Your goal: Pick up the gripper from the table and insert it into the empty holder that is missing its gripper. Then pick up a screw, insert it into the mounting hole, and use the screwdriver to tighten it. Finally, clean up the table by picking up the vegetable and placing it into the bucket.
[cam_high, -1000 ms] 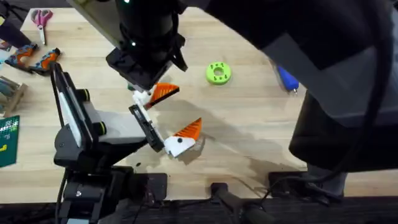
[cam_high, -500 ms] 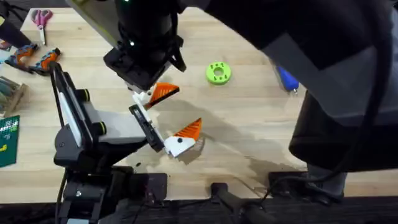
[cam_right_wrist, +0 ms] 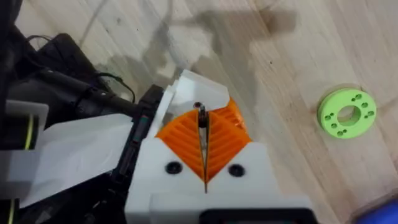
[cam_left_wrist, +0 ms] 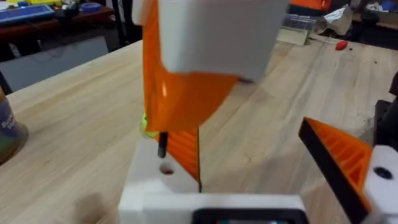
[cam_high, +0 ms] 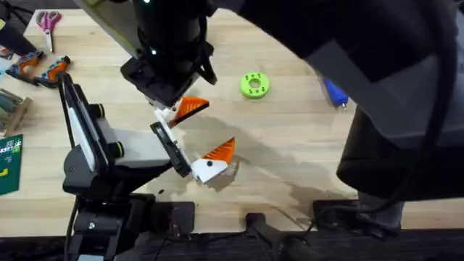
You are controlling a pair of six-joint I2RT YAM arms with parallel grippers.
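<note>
The table (cam_high: 290, 159) is crossed from the far right by the right arm (cam_high: 304, 43), which looms large and dark over the lime-green disc (cam_high: 254, 85) and ends to the left of it. The left arm (cam_high: 94, 156) is seen well below and left of the disc.

The left gripper (cam_high: 212, 129) is spread wide, nothing being held between its two orange-padded fingers, and it lies below and left of the disc. The blue screwdriver (cam_high: 335, 93) is left lying to the right of the disc, well apart from both grippers.

The white holder (cam_high: 165, 114) is found left of the disc, just under the right arm's end, and the orange fingertip gripper (cam_high: 193, 107) is seated in it.

From overhead the right gripper's contact is hidden by its own arm. It is supplied by the wrist views: in the right wrist view the right gripper (cam_right_wrist: 204, 134) is clenched on a thin dark screw (cam_right_wrist: 202, 118), with the disc (cam_right_wrist: 347, 113) off to one side. In the left wrist view the screw (cam_left_wrist: 163, 143) is held just above the mounting hole (cam_left_wrist: 166, 169) in the holder (cam_left_wrist: 152, 186) (whether they touch cannot be told).
</note>
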